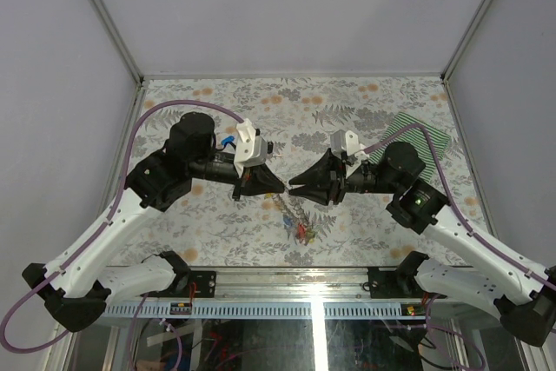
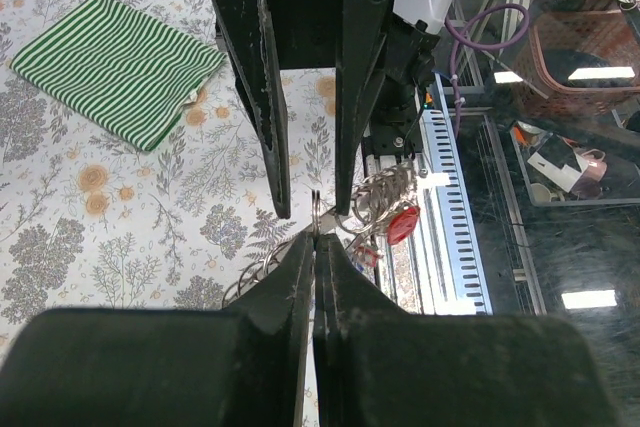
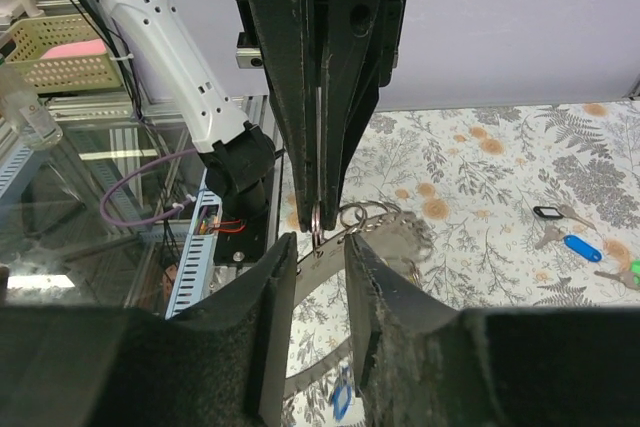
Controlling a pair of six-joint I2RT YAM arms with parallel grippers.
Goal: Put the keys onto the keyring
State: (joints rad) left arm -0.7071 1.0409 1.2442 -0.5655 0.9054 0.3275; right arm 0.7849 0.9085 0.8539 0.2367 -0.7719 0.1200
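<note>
My left gripper point(image 2: 316, 239) is shut on a small metal ring point(image 2: 316, 209) held edge-on above the table. From that ring hangs the keyring point(image 3: 395, 235), a flat grey band, with a red key point(image 2: 402, 224) and a blue key point(image 3: 341, 397) dangling below. My right gripper point(image 3: 320, 247) faces the left one tip to tip. Its jaws stand open on either side of the small metal ring, with a gap showing on both sides. In the top view the two grippers point(image 1: 287, 187) meet at the table's middle, with the hanging keys point(image 1: 300, 230) beneath them.
A green striped cloth point(image 1: 426, 136) lies at the back right. Loose on the floral table point(image 1: 365, 102) are a black key point(image 3: 548, 212) and a blue key point(image 3: 580, 247); the top view shows a blue key point(image 1: 228, 141) by the left arm. The table's near edge is by the arms' bases.
</note>
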